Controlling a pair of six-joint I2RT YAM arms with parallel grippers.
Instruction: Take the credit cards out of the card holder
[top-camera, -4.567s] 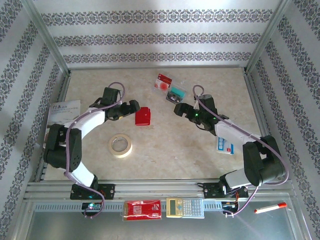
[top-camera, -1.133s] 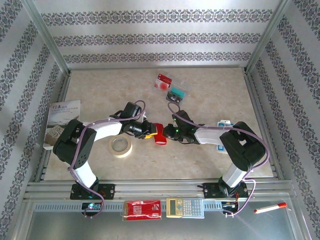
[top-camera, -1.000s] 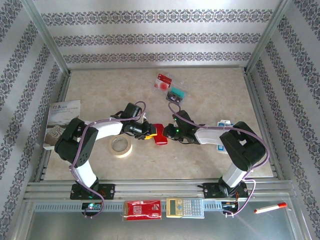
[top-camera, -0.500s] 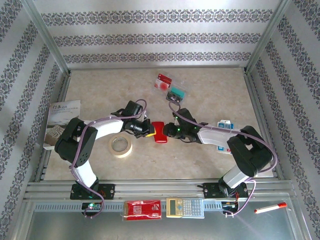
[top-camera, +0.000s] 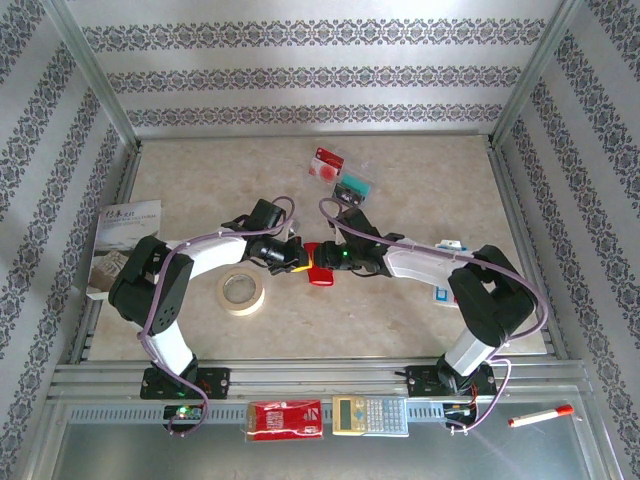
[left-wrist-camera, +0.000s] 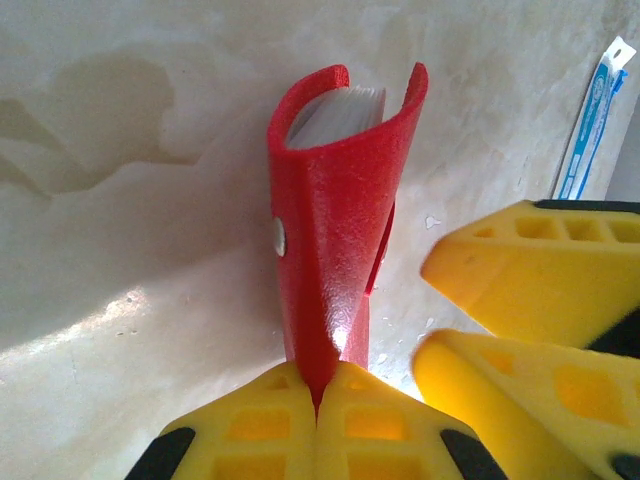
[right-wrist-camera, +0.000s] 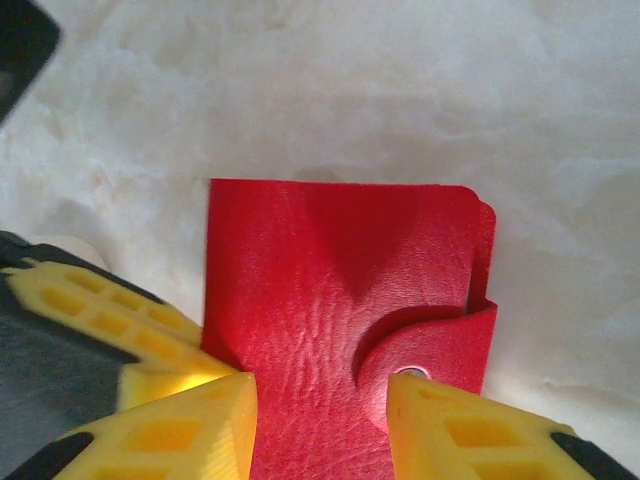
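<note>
Card holder edge pinched by left claw, right claw parted alongside.

A lab test rig: aluminium frame enclosing a tabletop.

Near the middle of the table is the card holder, with the left gripper touching it from the left and the right gripper just at its right. The tape roll lies left of the holder, nearer the front; a booklet lies at the left edge. Behind the holder are one card and a second card (right of the first, a little nearer). On the front shelf a packet lies left of a calculator
</note>
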